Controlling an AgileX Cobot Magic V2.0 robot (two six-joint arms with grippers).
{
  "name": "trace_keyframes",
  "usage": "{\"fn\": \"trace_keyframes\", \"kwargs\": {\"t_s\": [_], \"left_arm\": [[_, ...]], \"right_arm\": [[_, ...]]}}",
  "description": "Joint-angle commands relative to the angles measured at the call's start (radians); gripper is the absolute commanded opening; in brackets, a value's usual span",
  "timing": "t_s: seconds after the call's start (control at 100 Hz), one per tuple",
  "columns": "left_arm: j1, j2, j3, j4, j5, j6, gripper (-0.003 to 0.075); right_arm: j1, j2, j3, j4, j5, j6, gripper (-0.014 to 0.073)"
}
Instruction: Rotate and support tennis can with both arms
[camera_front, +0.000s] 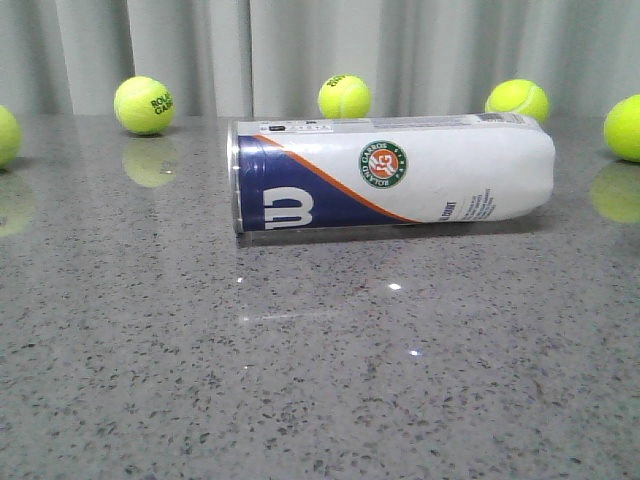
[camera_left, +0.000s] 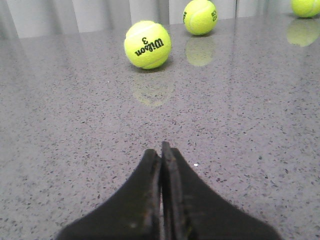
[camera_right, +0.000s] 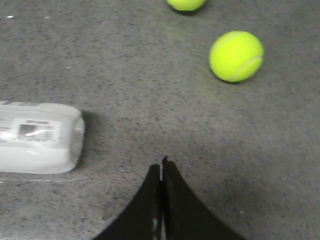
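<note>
The tennis can (camera_front: 400, 175) is showing a white body with a navy diagonal panel, a white "W" logo, an orange stripe and a round green-orange badge. The tennis balls (camera_front: 145, 104) are showing yellow-green felt, some with black lettering. The bench (camera_front: 320, 380) is presenting grey stone speckled with dark flecks. The left gripper (camera_left: 161, 150) and right gripper (camera_right: 161, 167) are appearing matte black.

Front view low over table (camera_front: 320, 380), facing curtain (camera_front: 420, 50); wrist views close above tabletop; right wrist shares tennis can (camera_right: 37, 137) with front.
</note>
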Motion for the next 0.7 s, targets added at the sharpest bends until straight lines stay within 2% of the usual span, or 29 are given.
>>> {"fn": "trace_keyframes", "kwargs": {"t_s": [0.0, 0.14, 0.23, 0.44, 0.69], "left_arm": [[-0.005, -0.034, 0.045, 0.000, -0.080, -0.008, -0.0019], [-0.005, -0.034, 0.045, 0.000, -0.080, -0.008, -0.0019], [-0.005, -0.034, 0.045, 0.000, -0.080, -0.008, -0.0019], [-0.005, -0.034, 0.045, 0.000, -0.080, -0.008, -0.0019], [-0.005, -0.034, 0.045, 0.000, -0.080, -0.008, -0.0019]], "right_arm": [[-0.086, -0.105, 0.063, 0.011, -0.121, -0.014, -0.0071], [-0.216, -0.246, 0.213, 0.122, -0.236, -0.145, -0.0071], [-0.264, -0.338, 0.304, 0.158, -0.299, -0.210, -0.0071], [-0.271, -0.550, 0.483, 0.158, -0.383, -0.210, -0.0071], [-0.271, -0.806, 0.597, 0.156, -0.426, -0.210, -0.0071]]}}
